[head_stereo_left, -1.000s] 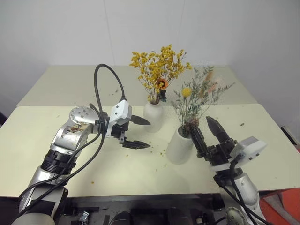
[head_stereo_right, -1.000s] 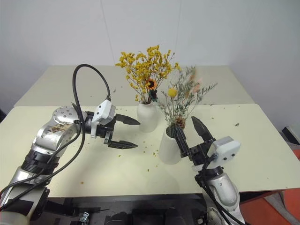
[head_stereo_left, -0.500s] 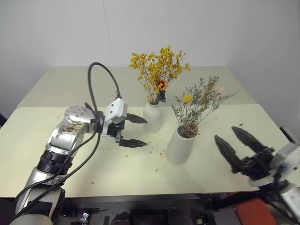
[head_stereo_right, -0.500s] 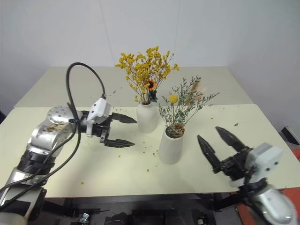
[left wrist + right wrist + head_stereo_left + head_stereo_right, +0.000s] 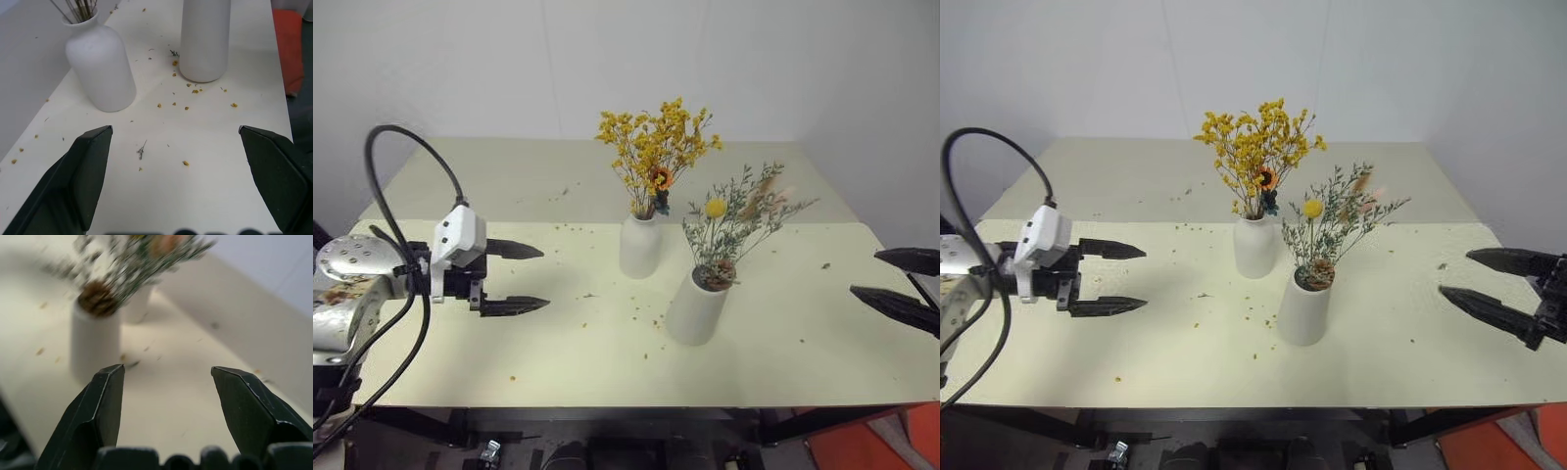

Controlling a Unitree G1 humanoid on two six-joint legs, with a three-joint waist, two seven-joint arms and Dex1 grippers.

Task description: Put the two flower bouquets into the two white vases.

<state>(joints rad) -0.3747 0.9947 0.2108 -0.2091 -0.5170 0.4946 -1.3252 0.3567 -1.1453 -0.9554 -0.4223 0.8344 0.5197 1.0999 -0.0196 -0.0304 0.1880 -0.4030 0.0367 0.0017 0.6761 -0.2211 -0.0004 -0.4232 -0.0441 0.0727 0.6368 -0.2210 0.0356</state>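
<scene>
**A:** So how far along is this? Going by the left eye view, the yellow-orange bouquet (image 5: 654, 147) stands in the bottle-shaped vase (image 5: 640, 246) just above the frame's centre, and the grey-green sprig bunch (image 5: 739, 217) with its yellow ball sits in the cylinder vase (image 5: 699, 306) right of centre. Looks finished to me.

**B:** Agreed, both bunches are in, stems down. The left claw (image 5: 529, 277) hangs at the left of the frame, fingers spread and empty, well apart from the vases. The right claw (image 5: 893, 276) pokes in at the right edge, also spread, nothing in it.

**A:** Right eye view gives the same layout, nothing extra lying on the bench (image 5: 1400, 343) except crumbs of dried petals.

**B:** Left wrist view: both vases in the upper part of the frame, thin brown stems going into the bottle neck, the two black fingers wide with bare bench between them.

**A:** Right wrist view is blurry, but the sprig bunch sits in the cylinder at upper left, fingers parted below.

**B:** So I'd say nothing's left but pulling the arms clear.
</scene>
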